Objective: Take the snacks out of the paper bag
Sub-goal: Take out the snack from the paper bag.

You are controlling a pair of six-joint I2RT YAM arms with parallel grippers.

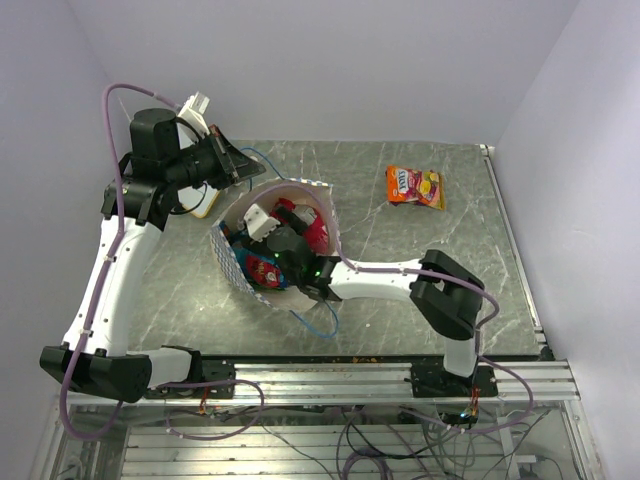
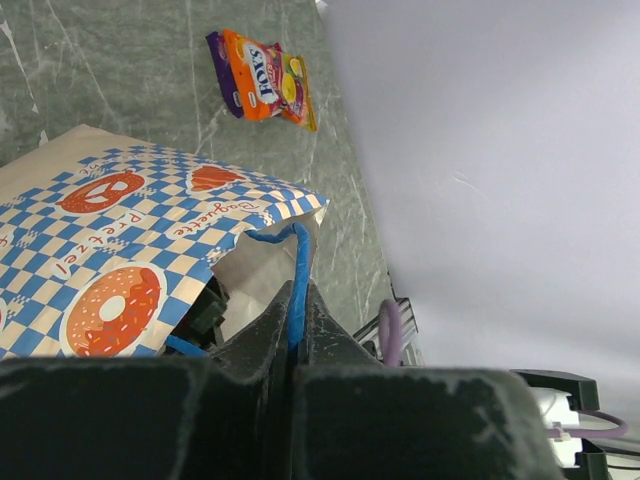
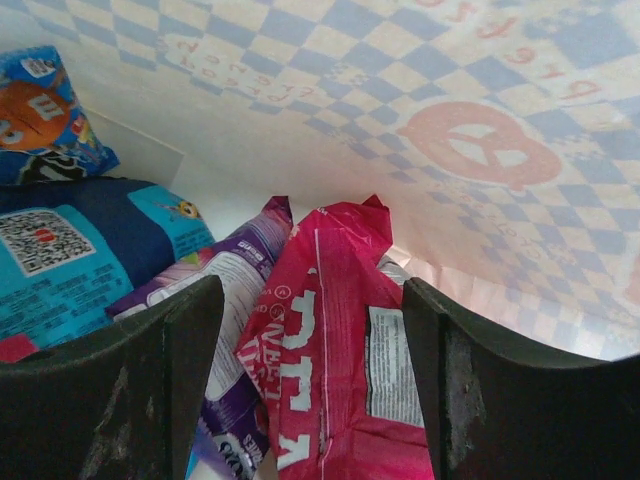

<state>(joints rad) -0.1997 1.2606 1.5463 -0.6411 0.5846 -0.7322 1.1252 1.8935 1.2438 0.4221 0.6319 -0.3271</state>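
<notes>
The paper bag (image 1: 232, 262) stands upright in the middle of the table, mouth held open. My left gripper (image 2: 298, 312) is shut on its blue cord handle (image 2: 297, 270), lifting the upper rim. My right gripper (image 3: 312, 340) is inside the bag (image 3: 470, 130), open, with its fingers either side of the large red-pink packet (image 3: 335, 380). A purple packet (image 3: 225, 300) and blue packets (image 3: 70, 260) lie beside it. In the top view the right gripper (image 1: 290, 243) reaches into the bag mouth. An orange packet (image 1: 415, 186) lies on the table at the back right; it also shows in the left wrist view (image 2: 262, 82).
The grey marble-pattern table (image 1: 400, 300) ends at a metal rail (image 1: 380, 375) in front. A loose blue cord (image 1: 318, 322) trails from the bag toward the near edge. A white object (image 1: 196, 107) sits by the left arm at the back left.
</notes>
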